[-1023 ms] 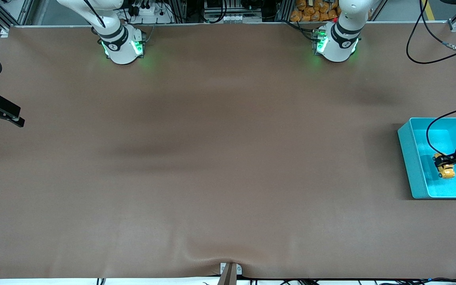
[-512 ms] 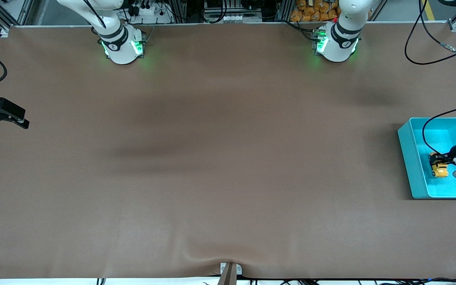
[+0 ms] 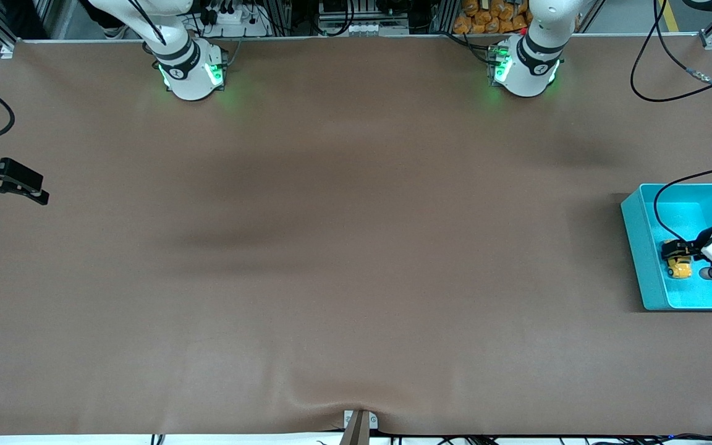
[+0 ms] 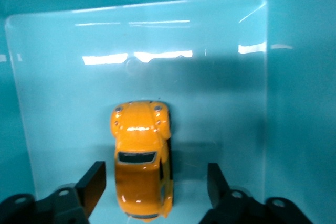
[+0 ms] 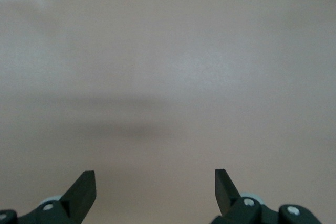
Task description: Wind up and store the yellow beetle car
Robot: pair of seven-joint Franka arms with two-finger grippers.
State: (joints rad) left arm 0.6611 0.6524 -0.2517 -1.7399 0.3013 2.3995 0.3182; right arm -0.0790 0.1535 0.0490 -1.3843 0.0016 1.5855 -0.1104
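Note:
The yellow beetle car lies on the floor of the turquoise bin at the left arm's end of the table, close to the bin wall that faces the table's middle. My left gripper is down in the bin, open around the car. In the left wrist view the car sits between the two fingers with a gap on each side. My right gripper is open and empty, high over the bare mat at the right arm's end of the table; it also shows in the right wrist view.
A brown mat covers the table. The bin stands at the table's edge, and a black cable from the left arm loops over it. The arm bases stand along the edge farthest from the front camera.
My left gripper has gone lower into the bin with the car, toward the wall facing the table's middle. My right gripper has shifted slightly in over the mat.

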